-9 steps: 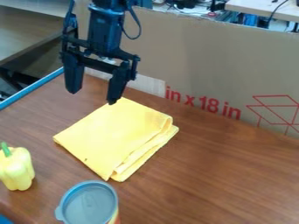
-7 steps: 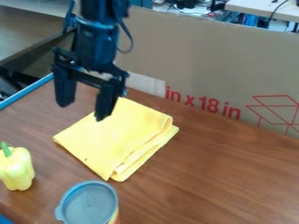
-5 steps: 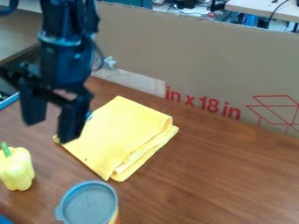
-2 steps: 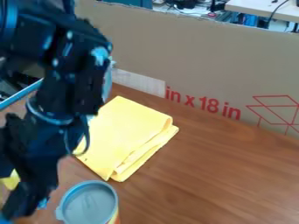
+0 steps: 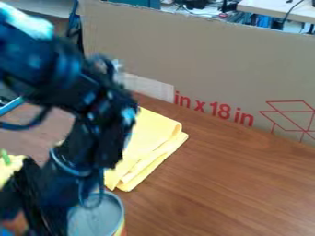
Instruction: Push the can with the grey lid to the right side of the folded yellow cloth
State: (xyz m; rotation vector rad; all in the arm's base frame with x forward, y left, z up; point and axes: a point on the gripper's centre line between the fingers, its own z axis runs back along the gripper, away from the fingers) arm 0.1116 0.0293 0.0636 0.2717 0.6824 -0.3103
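Observation:
The black gripper (image 5: 23, 220) hangs low in the bottom left corner, its fingers apart with brown table showing between them and nothing seen held. A yellow bell pepper (image 5: 8, 169) with a green stem is just behind and left of it, partly covered. Right of the gripper stands a can (image 5: 103, 219) with a grey lid, its left side hidden by the arm. The folded yellow cloth (image 5: 152, 138) lies flat behind the can, its left part covered by the arm.
A tall cardboard panel (image 5: 209, 60) with red print borders the back of the brown wooden table (image 5: 227, 184). A blue edge strip (image 5: 11, 105) runs at the left, and a blue object (image 5: 5, 232) shows at the bottom left corner.
From above the cloth's back corner, the gripper has come down and forward to the bottom left, lastly shifting a little right toward the can. Pepper, can and cloth have kept their places.

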